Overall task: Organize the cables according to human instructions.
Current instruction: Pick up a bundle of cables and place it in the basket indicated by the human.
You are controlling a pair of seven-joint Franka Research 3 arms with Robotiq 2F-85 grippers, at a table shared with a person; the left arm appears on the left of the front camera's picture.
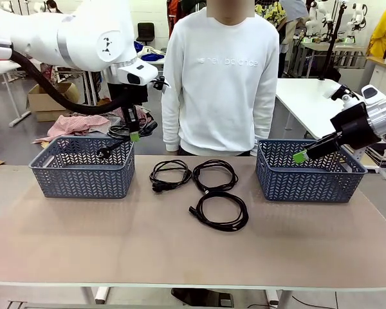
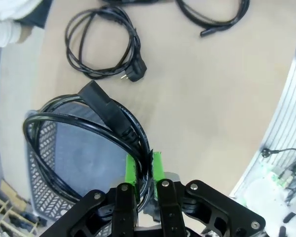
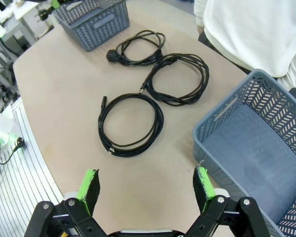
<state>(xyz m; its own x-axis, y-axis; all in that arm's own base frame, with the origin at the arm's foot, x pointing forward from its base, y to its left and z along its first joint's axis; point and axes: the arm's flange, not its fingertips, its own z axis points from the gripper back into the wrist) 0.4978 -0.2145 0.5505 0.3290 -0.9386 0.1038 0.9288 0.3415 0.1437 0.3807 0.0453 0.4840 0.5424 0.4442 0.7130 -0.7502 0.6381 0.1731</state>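
We are pinching one coiled cable (image 1: 119, 132) in the left gripper (image 1: 134, 136), its green pads pressing together on the strands at the coil's edge. The coil is hanging just above the left basket (image 1: 82, 177), one plug dangling over the basket's opening. From the left wrist, the loop is fanning out ahead of the fingers (image 2: 131, 170) over the basket's open floor.

Three more cables are lying flat on the table (image 1: 83, 238) between the two baskets: a left coil (image 1: 170, 174) and a middle coil (image 1: 214, 175) side by side toward the far edge, and a near coil (image 1: 222, 210) just in front of the middle one. Bare tabletop is stretching from them to the near edge.

Our right gripper (image 3: 145, 185) is hovering with its jaws spread wide and holding nothing, by the right basket (image 1: 309, 183). A person (image 1: 222, 77) is standing at the far edge, behind the coils.
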